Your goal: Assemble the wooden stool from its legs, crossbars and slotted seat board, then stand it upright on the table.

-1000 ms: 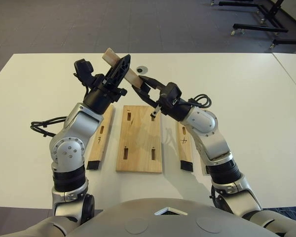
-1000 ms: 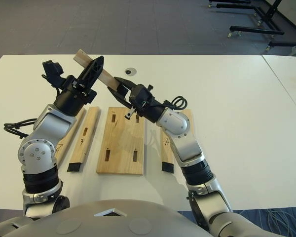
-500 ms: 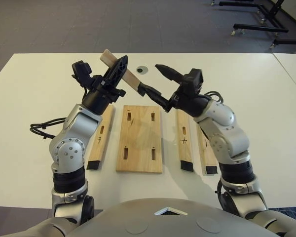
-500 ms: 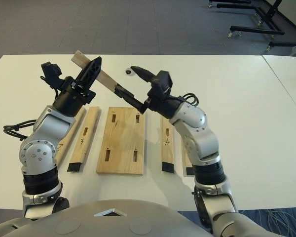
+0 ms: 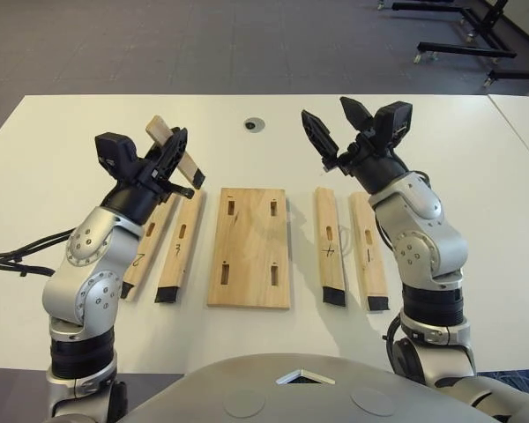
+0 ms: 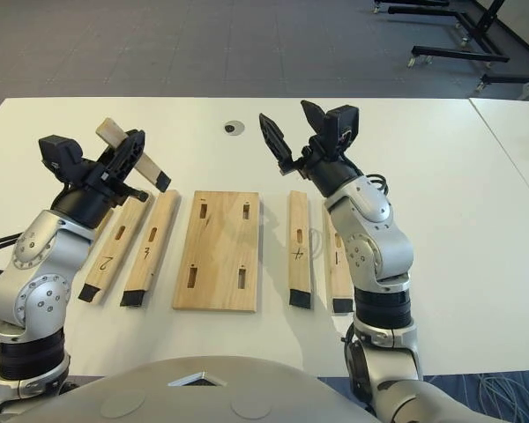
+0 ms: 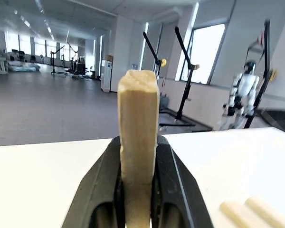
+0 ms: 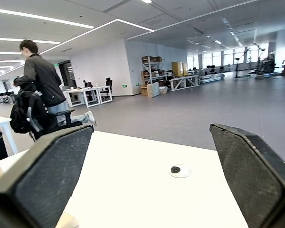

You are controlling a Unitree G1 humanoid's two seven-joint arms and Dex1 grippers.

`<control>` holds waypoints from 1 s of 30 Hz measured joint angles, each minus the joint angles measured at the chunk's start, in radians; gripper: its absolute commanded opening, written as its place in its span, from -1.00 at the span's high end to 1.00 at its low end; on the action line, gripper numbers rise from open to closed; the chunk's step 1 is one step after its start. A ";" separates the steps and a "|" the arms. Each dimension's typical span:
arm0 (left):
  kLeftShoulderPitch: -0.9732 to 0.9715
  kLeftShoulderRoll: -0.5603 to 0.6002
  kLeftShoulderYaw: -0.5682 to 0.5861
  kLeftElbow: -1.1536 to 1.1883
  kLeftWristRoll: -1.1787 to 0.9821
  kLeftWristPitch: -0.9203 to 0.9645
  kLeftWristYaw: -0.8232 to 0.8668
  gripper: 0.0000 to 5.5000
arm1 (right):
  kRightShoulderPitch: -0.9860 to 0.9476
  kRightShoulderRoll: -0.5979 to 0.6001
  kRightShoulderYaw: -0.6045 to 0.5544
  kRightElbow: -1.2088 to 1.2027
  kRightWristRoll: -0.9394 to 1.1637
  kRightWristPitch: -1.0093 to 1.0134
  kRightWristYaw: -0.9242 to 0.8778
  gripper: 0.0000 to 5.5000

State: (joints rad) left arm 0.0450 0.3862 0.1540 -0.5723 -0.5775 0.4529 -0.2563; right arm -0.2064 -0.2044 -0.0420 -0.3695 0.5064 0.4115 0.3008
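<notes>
The slotted seat board [image 5: 249,247] lies flat in the middle of the white table [image 5: 458,141]. Two wooden legs [image 5: 180,243] lie side by side to its left, and two more [image 5: 328,245] to its right. My left gripper [image 5: 170,159] is raised over the left pair and is shut on a short wooden bar [image 5: 163,134] with a black end. The same bar [image 7: 137,142] stands between the black fingers [image 7: 97,187] in the left wrist view. My right gripper [image 5: 339,132] hangs open above the table beyond the right legs, with its wide-apart fingers [image 8: 47,175] holding nothing.
A small round grommet [image 5: 253,124] sits in the table behind the board. A black cable [image 5: 9,263] loops over the left table edge. Free room lies at the far side and the right of the table. Metal frames [image 5: 463,44] stand on the floor beyond.
My right gripper let go of the bar, opened and swung right and up. My left arm drew back to the left with the bar still in its grip.
</notes>
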 measured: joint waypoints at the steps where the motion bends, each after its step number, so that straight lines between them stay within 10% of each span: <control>1: 0.021 0.005 0.010 0.011 0.021 -0.021 -0.011 0.86 | 0.009 0.005 -0.001 -0.008 0.000 -0.003 -0.008 -0.64; 30: 0.285 -0.094 0.076 0.229 0.275 -0.386 -0.065 0.86 | 0.078 0.064 0.071 -0.020 -0.118 -0.072 -0.052 -0.64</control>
State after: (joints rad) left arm 0.3303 0.2919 0.2303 -0.3434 -0.3028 0.0671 -0.3212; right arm -0.1287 -0.1402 0.0293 -0.3897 0.3881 0.3397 0.2484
